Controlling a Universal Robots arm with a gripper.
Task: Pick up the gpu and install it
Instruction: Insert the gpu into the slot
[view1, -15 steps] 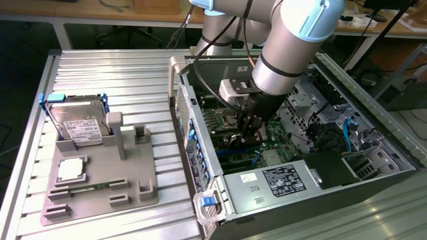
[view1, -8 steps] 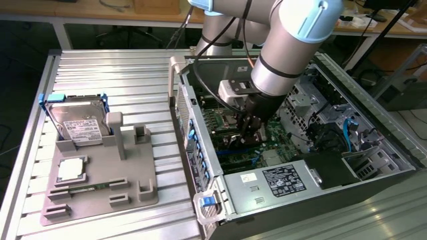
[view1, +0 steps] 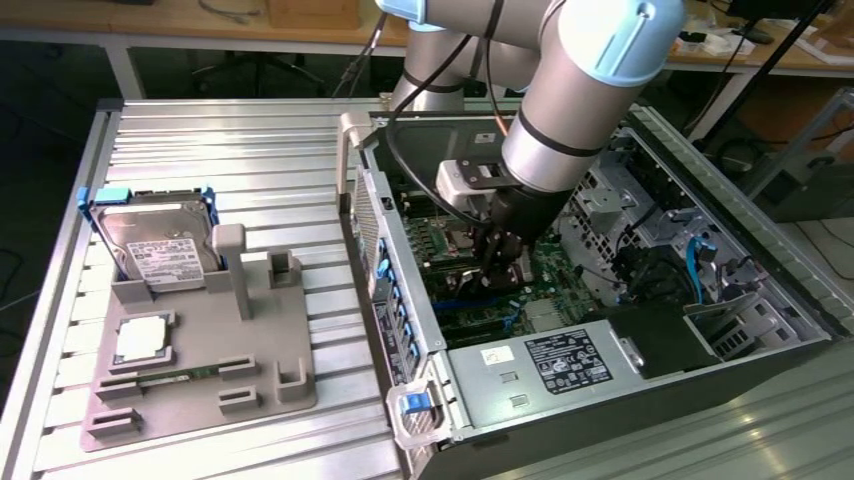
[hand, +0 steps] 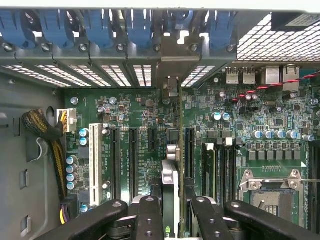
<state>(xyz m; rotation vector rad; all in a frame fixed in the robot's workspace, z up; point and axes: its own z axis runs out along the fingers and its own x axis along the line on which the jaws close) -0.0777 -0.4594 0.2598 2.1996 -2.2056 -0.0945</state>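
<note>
In the exterior view my gripper (view1: 498, 262) is deep inside the open PC case (view1: 400, 330), just above the motherboard (view1: 461, 320). The wrist view looks along the gpu (hand: 180, 150) edge-on: a thin green card with a fan housing, held upright between my black fingers (hand: 149, 215). My gripper (hand: 175, 204) is shut on it. The gpu's silver end bracket (hand: 170, 67) lines up with an opening in the case's rear slot row. The card stands over a black expansion slot (hand: 189, 150). I cannot tell whether it is pushed home.
On the exterior view's left a grey fixture (view1: 200, 350) holds a hard drive in a blue frame (view1: 154, 240), a processor chip (view1: 143, 340) and a memory stick (view1: 167, 378). The power supply (view1: 561, 365) fills the case's near end. A white slot (hand: 94, 160), a cable bundle (hand: 45, 135) and the CPU socket (hand: 272, 192) flank the card.
</note>
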